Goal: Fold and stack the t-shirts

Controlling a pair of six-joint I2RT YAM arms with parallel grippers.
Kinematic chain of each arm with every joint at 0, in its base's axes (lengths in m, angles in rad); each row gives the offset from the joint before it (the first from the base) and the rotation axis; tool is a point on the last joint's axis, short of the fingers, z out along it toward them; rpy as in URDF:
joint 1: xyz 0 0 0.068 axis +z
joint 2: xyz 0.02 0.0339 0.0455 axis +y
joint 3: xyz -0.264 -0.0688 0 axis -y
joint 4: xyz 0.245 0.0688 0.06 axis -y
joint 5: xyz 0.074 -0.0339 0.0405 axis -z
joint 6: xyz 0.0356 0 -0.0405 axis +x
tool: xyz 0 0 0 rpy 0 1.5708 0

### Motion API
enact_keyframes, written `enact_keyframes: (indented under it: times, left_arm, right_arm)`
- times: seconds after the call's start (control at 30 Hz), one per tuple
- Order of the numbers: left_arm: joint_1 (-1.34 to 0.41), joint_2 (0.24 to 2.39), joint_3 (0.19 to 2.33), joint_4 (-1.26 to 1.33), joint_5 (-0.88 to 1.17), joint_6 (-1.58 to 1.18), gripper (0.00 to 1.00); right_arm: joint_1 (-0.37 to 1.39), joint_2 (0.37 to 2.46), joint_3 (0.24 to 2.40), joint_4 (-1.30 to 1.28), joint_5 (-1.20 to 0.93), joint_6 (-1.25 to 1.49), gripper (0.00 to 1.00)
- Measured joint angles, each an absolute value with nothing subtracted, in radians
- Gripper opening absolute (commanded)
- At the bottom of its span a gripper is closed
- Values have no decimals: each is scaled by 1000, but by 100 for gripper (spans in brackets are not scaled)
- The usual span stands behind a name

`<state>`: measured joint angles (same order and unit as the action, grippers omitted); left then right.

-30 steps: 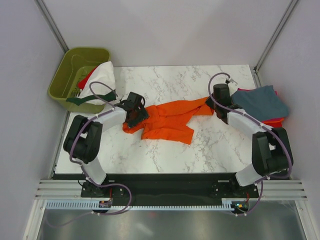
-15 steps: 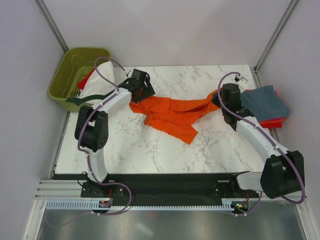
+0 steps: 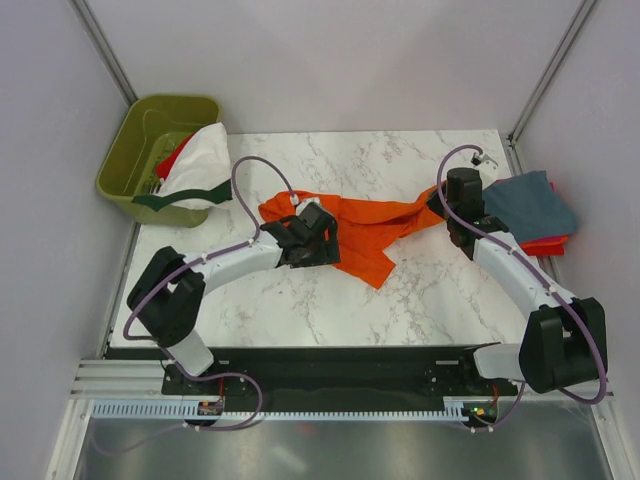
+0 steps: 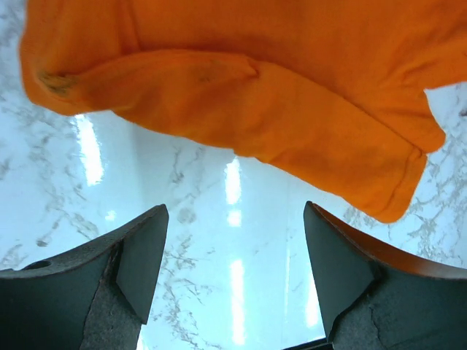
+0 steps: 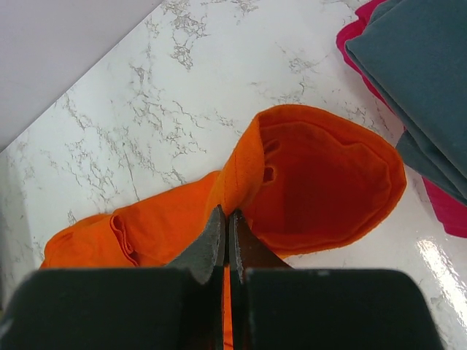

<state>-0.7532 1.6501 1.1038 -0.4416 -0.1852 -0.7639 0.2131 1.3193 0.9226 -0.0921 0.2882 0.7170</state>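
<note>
Shows the left gripper (image 3: 308, 243) just left of centre in the overhead view, jaws spread wide and gripping nothing, poised at the lower-left edge of the orange t-shirt (image 3: 362, 232). Seen from the left wrist: two dark fingers (image 4: 139, 255) apart above the bare marble table (image 4: 219, 219), with the shirt's rumpled hem across the top of the frame, clear of both. Right of centre, shows the right gripper (image 3: 440, 203) pinched tight on a fold at the shirt's right end. Seen from the right wrist: jaws pressed together on orange cloth beside a gaping sleeve opening. Spreads the orange t-shirt crumpled across mid-table between the two grippers. At the right edge, shows a folded blue-grey t-shirt (image 3: 528, 200) lying on red and magenta cloth. At upper left, shows an olive-green bin (image 3: 135, 140) with a white t-shirt (image 3: 200, 165) trimmed in dark green draped over its rim.
</note>
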Motion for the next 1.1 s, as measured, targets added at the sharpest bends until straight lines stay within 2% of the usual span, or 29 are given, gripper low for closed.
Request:
enact_keyframes:
  times: [0.27, 0.47, 0.67, 0.77, 0.8, 0.87, 0.9, 0.93, 1.1]
  left_arm:
    - [-876, 1800, 1262, -434, -208, -782, 85]
    - [-916, 1932, 1386, -444, -209, -782, 80]
    - [-914, 1998, 1398, -493, -233, -782, 74]
    - [-913, 2004, 1401, -501, -249, -782, 64]
    - [-913, 2008, 1401, -505, -257, -781, 50]
    - [-911, 2008, 1400, -514, -268, -783, 35]
    - [-908, 2008, 1396, -518, -274, -783, 16]
    - [-904, 2008, 1392, -522, -282, -785, 3]
    - [-878, 1962, 1329, -505, -295, -790, 2]
  right_arm:
    - [213, 1320, 909, -91, 278, 717, 1]
    - [211, 1320, 891, -91, 275, 717, 1]
    - [205, 1320, 890, -91, 268, 717, 1]
    - [205, 1320, 890, -91, 266, 718, 1]
    - [205, 1320, 890, -91, 266, 718, 1]
    - [205, 1319, 888, -90, 265, 718, 1]
    - [205, 1320, 886, -88, 265, 718, 1]
    - [205, 1320, 881, -88, 265, 718, 1]
    - [200, 1319, 864, -87, 263, 719, 1]
